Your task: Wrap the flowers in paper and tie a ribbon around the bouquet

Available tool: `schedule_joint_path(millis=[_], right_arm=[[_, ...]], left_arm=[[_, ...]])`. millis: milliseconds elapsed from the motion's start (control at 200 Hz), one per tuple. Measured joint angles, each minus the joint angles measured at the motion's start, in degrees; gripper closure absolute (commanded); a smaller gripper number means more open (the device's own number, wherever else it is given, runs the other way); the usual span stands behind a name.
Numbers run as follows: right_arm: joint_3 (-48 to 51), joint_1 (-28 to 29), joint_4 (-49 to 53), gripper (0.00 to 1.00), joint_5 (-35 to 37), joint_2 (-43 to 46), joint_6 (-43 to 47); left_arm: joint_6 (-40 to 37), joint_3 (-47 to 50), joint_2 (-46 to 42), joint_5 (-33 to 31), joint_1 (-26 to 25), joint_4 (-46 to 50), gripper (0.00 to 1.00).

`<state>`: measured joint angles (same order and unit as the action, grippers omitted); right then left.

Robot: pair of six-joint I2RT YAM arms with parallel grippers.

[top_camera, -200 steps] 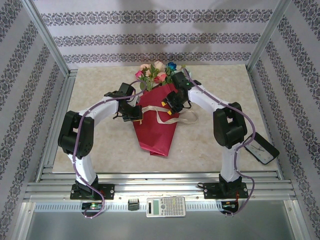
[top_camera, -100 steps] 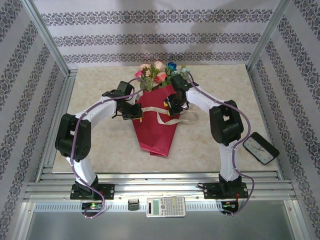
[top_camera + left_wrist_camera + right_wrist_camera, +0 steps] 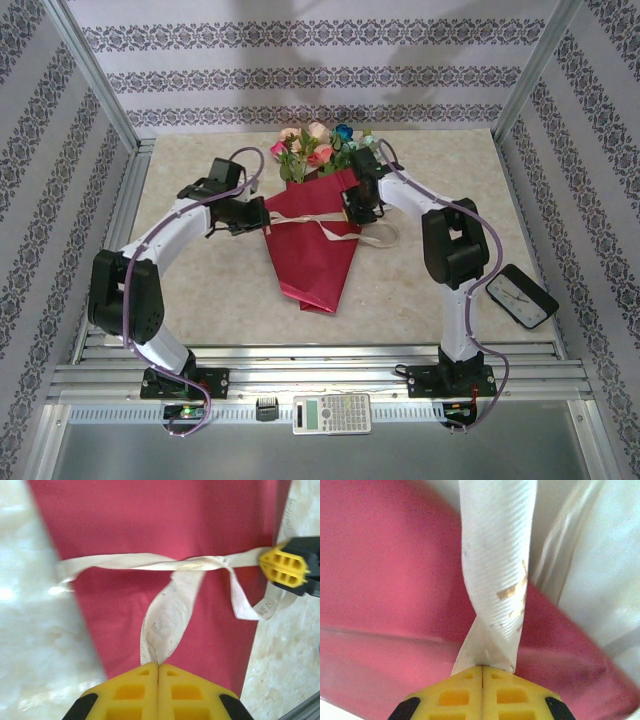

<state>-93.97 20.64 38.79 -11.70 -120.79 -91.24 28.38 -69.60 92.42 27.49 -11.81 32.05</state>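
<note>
The bouquet (image 3: 310, 240) lies mid-table, a red paper cone (image 3: 165, 530) with its point toward the arms and the pink, peach and blue flowers (image 3: 315, 148) at its far wide end. The cream ribbon (image 3: 165, 612) crosses the cone and twists over itself near the middle. My left gripper (image 3: 262, 217) sits at the cone's left edge, shut on one ribbon end (image 3: 159, 661). My right gripper (image 3: 355, 208) is at the cone's right edge, shut on the other twisted ribbon end (image 3: 495, 605). Its yellow fingertips (image 3: 284, 569) show at the right of the left wrist view.
A loose loop of ribbon (image 3: 375, 237) trails on the marble tabletop (image 3: 200, 290) right of the cone. A black clock (image 3: 520, 296) lies at the table's right edge. A calculator (image 3: 331, 412) rests on the front rail. Metal frame posts (image 3: 95, 80) stand at the corners.
Both grippers have pulled apart, the left going left and back, the right going slightly right and down. The ribbon across the cone has drawn tighter.
</note>
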Motion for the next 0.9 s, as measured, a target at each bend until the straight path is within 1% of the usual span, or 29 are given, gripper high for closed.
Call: schedule_joint_path(millis=[190, 410, 515, 530, 560, 585, 649, 724, 899], right_arm=[[0.00, -4.98, -0.02, 1.00, 0.57, 1.31, 7.30], [0.00, -9.29, 0.00, 1.00, 0.55, 1.42, 15.04], [0.00, -9.94, 0.13, 1.00, 0.48, 1.42, 17.51], [0.00, -9.92, 0.20, 0.97, 0.50, 1.46, 17.77], [0.00, -9.88, 0.39, 0.85, 0.48, 1.55, 18.03], [0.04, -9.66, 0.46, 0.77, 0.48, 1.75, 18.10], [1.29, -8.76, -0.11, 0.65, 0.28, 3.10, 17.64], [3.43, -6.78, -0.52, 0.60, 0.02, 5.57, 15.06], [5.88, -0.42, -3.87, 0.56, -2.97, 7.63, 8.02]], left_arm=[[4.11, 7.39, -3.32, 0.79, 7.32, -1.66, 1.00], [9.51, 13.68, -7.08, -1.27, 16.15, -1.70, 1.00], [11.26, 14.75, -7.08, -0.72, 18.36, -2.05, 1.00], [11.47, 14.75, -7.06, -0.50, 18.40, -2.12, 1.00], [11.85, 14.75, -7.02, 0.04, 18.40, -2.45, 1.00], [12.17, 14.75, -6.97, 0.68, 18.40, -2.84, 1.00], [12.74, 14.75, -6.91, 1.90, 18.29, -3.89, 1.00], [13.33, 14.80, -6.91, 2.78, 18.29, -4.85, 1.00], [14.10, 15.61, -6.91, 4.28, 18.29, -6.03, 1.00]])
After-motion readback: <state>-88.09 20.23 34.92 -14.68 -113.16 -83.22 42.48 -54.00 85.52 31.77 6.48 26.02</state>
